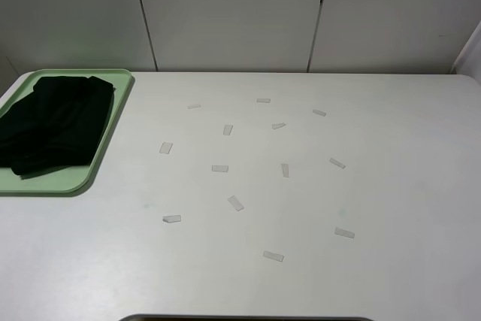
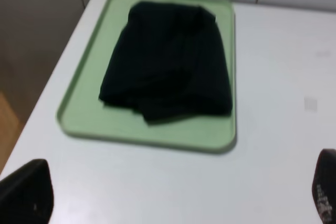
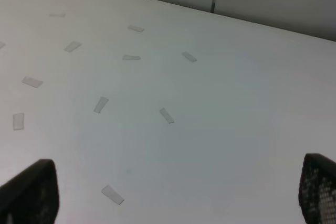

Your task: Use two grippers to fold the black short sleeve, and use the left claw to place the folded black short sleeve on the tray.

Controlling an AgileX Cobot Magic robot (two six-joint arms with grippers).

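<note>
Jaws first: both grippers spread wide, nothing held in either.

Ext. high view: neither arm in shot. White table (image 1: 301,276) fills the frame, pale wall panels behind. The tray (image 1: 113,122) sits at approx 9–10 o'clock, cut by the frame edge. The black short sleeve (image 1: 56,122) lies folded on it in a rumpled bundle, covering most of the tray; one corner of cloth reaches the tray's far rim, green floor shows along the near and table-centre sides. Lettering and neck label not visible. Small pale tape strips (image 1: 235,202) scattered over the table's middle, all round the frame centre, all well apart from the tray.

L wrist view: left gripper (image 2: 173,192), only the two dark finger tips show at the lower corners of the pic, wide apart, bare table between them. Shirt (image 2: 168,66) and tray (image 2: 152,132) lie ahead of the tips, at 12 o'clock from the gap, not touched. Shirt sits inside the rim, closer to the tray's far end. Pic a bit blurred.

R wrist view: right gripper (image 3: 178,192), same story, two dark tips at the lower corners, wide apart, gap empty. Table (image 3: 236,103) with tape strips (image 3: 166,115) ahead. Tiny green sliver at the upper corner, approx 10 o'clock, prob. the tray; can't tell for sure.
</note>
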